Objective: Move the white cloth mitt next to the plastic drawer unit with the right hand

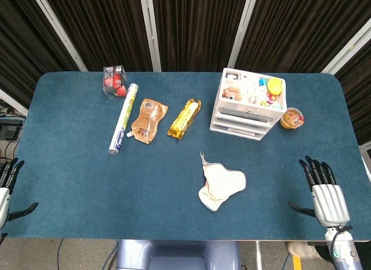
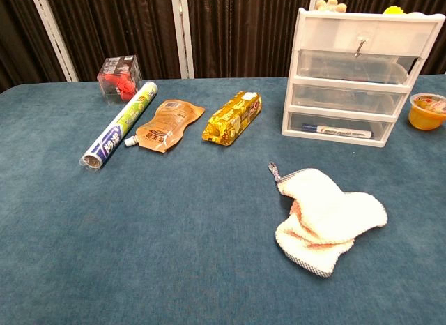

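White cloth mitt [image 1: 221, 186] lies crumpled and flat on the blue table cover [image 1: 75, 171], in front of the plastic drawer unit [image 1: 248, 105] but apart from it, with nothing touching it. Right hand [image 1: 324, 192] rests at the near right edge, fingers apart and empty; left hand [image 1: 7, 186] sits at the near left edge, likewise empty and spread. Judged status: the approach step is not yet begun, so the next move calls for the right hand to reach inward to the mitt and grip the fabric.
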Robot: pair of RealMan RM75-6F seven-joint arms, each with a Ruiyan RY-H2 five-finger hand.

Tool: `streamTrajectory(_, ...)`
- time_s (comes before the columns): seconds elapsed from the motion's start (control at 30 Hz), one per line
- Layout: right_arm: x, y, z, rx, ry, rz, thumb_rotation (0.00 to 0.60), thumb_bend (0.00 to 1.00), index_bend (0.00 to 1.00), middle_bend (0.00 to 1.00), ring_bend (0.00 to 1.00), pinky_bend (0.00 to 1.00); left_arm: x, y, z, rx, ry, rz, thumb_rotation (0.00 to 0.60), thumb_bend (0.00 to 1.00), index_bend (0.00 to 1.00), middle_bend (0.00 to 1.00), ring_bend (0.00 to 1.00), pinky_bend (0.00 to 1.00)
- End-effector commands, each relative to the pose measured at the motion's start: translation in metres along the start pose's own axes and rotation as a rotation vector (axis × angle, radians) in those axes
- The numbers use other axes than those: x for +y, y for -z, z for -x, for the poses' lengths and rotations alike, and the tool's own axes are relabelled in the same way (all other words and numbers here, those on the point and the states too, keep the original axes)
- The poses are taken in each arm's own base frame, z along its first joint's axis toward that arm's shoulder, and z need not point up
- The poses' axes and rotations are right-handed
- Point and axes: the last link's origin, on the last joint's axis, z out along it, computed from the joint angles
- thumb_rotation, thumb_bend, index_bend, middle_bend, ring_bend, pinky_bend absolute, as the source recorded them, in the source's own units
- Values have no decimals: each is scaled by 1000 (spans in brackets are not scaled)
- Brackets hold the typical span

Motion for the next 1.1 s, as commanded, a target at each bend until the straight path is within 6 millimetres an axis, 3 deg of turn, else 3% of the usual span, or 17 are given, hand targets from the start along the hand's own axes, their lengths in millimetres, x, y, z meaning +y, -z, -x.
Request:
streamTrajectory(0.03,1,0,0,4,1,4,600,0,0,0,0,34,0,0,0,-2,0,1,600,8,0,0,0,0)
streamTrajectory(0.33,-1,2,0,-17,-23,-3,600,0,0,0,0,41,1,1,-1,6,3,4,600,9,0,0,0,0)
streamTrajectory(0.43,-5,3,1,-43,-34,-11,600,0,0,8,9,162,1,0,-1,7,9,1,600,9,0,0,0,0)
streamTrajectory(0.5,-9,3,0,-49,-33,-20,600,0,0,73,88,324,1,0,-1,2,12,-1,600,9,0,0,0,0)
streamTrajectory(0.53,-12,2,0,-51,-31,-30,600,0,0,149,176,423,1,0,0,-1,12,-1,600,8,0,0,0,0)
streamTrajectory(0.6,-18,1,0,-60,-32,-45,600,0,1,318,368,564,1,0,0,-2,15,1,600,8,0,0,0,0)
streamTrajectory(0.67,-27,-1,1,-82,-39,-59,600,0,11,567,610,730,2,0,-1,0,18,6,600,9,0,0,0,0)
streamTrajectory(0.77,-47,-9,7,-146,-82,-72,600,0,31,779,795,860,3,0,-1,-1,18,7,600,8,0,0,0,0)
streamTrajectory(0.93,-85,-26,25,-241,-73,-107,600,0,65,908,910,916,3,0,-1,-5,20,3,600,9,0,0,0,0)
streamTrajectory(1.1,-119,-43,48,-296,-60,-124,600,0,96,925,928,922,2,0,-2,-9,33,1,600,8,0,0,0,0)
